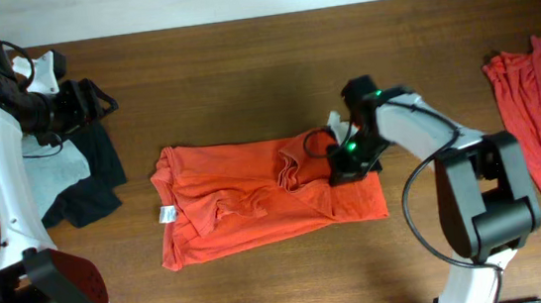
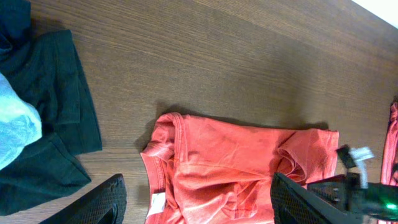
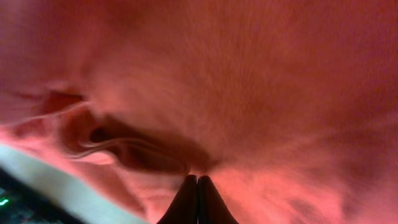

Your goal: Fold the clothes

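Your orange shirt [image 1: 245, 199] lies rumpled mid-way across the desk [image 1: 242, 65], white tag [image 1: 167, 215] at its left edge. R fingers [image 3: 189, 202] are pressed tight together on its right part; can't tell if cloth's pinched. L fingers [image 2: 106, 202] are spread wide & empty, near dark clothes [image 1: 104, 177].

Crumpled orange-red T-shirt [image 1: 245, 199] mid-table

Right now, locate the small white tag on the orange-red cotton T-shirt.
Overhead, the small white tag sits at the orange-red T-shirt's left edge, nearest the dark garments.
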